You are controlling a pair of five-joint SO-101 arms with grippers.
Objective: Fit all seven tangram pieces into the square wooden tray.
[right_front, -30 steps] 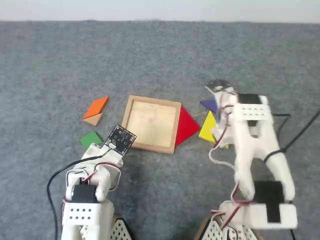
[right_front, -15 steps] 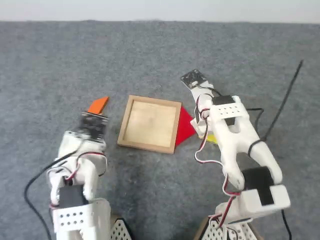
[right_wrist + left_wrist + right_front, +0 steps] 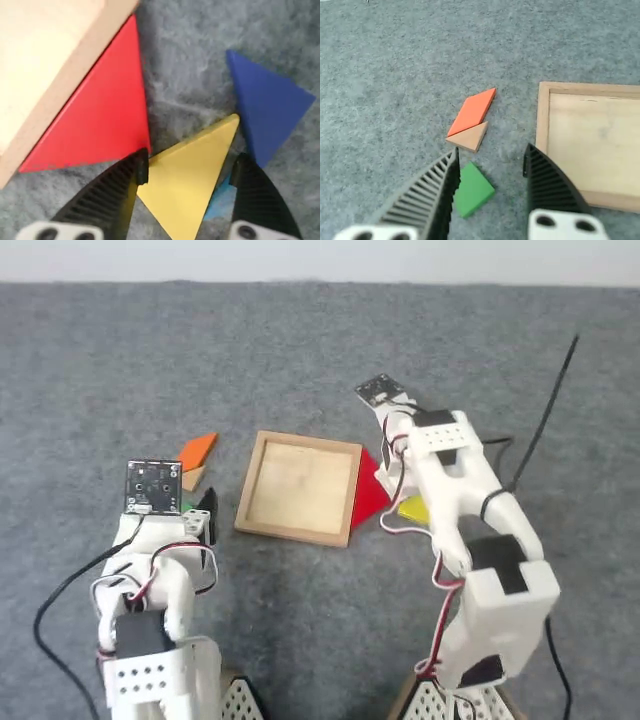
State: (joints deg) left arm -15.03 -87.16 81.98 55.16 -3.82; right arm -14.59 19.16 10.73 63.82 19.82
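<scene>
well, my left jaws hang released over the grey surface [image 3: 320, 350], spread wide with the green square [image 3: 472, 189] between their tips; one tip covers the square's near edge. just past it lies the tan triangle [image 3: 470, 137], and the orange piece [image 3: 471, 111] touches that triangle's long side. the wooden tray [image 3: 543, 120] sits just beside these three, flat on the surface, and its far side is cut off at the edge of my left wrist view.

my right jaws are released too, low on the other side of the tray, with the yellow triangle [image 3: 190, 185] between them. the red triangle [image 3: 100, 115] lies with its long side against the tray's rim, and one of its corners meets the yellow triangle near my jaw tip. the blue triangle [image 3: 267, 112] is just beside the yellow one's point. a light blue piece [image 3: 220, 202] peeks out from under the yellow triangle, mostly hidden, so i cannot tell its shape.

from the high view my right arm covers the blue triangle and most of the yellow one, and my left arm hides most of the green square.
</scene>
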